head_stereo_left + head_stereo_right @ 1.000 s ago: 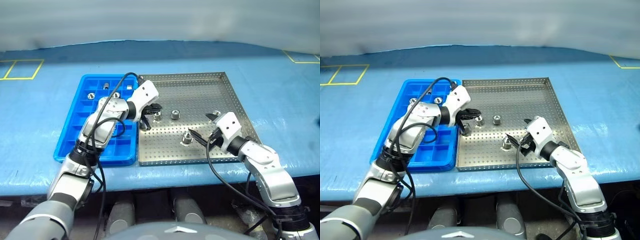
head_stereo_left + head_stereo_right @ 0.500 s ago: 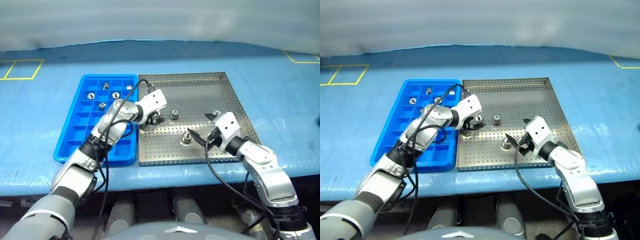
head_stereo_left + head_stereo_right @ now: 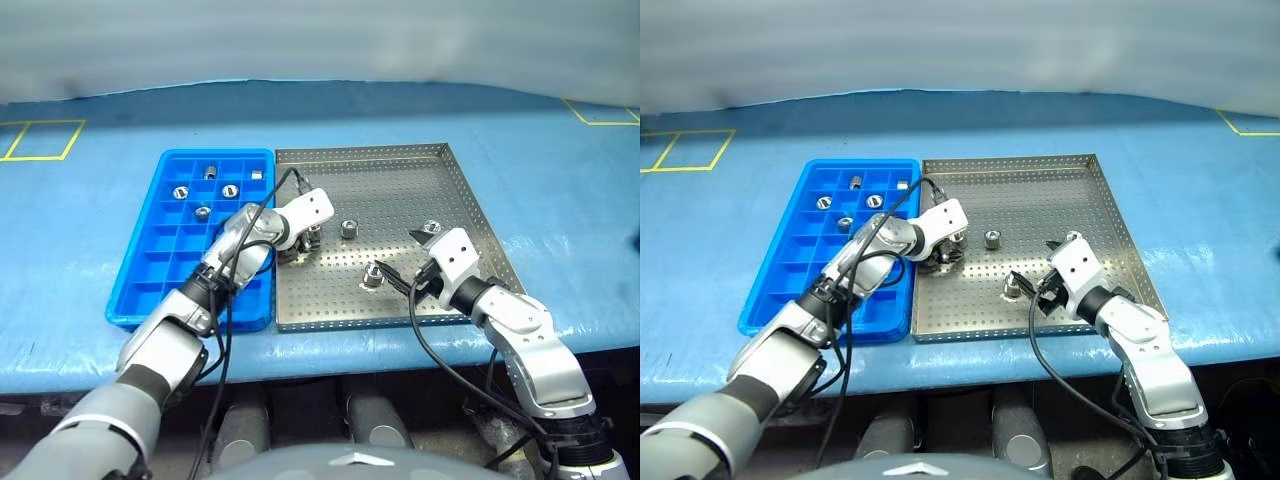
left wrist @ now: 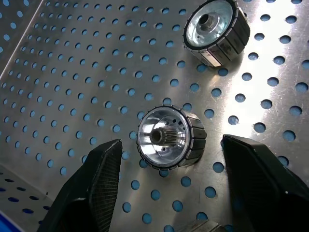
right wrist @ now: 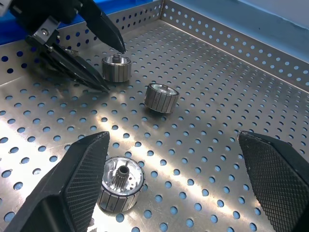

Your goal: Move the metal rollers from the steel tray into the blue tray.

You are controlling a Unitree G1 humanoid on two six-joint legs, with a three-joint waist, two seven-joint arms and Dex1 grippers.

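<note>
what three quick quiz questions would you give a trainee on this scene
1. True or false: the left gripper is shut on a metal roller.
2. Pick one. The roller nearest the right gripper, the near roller, is: A lying on the steel tray; B held by the right gripper; C held by the left gripper.
3. Fill in: the right gripper's jaws stand ___.

Key
1. False: its fingers stand apart on either side of that roller, which rests on the steel tray.
2. A.
3. Open.
</note>
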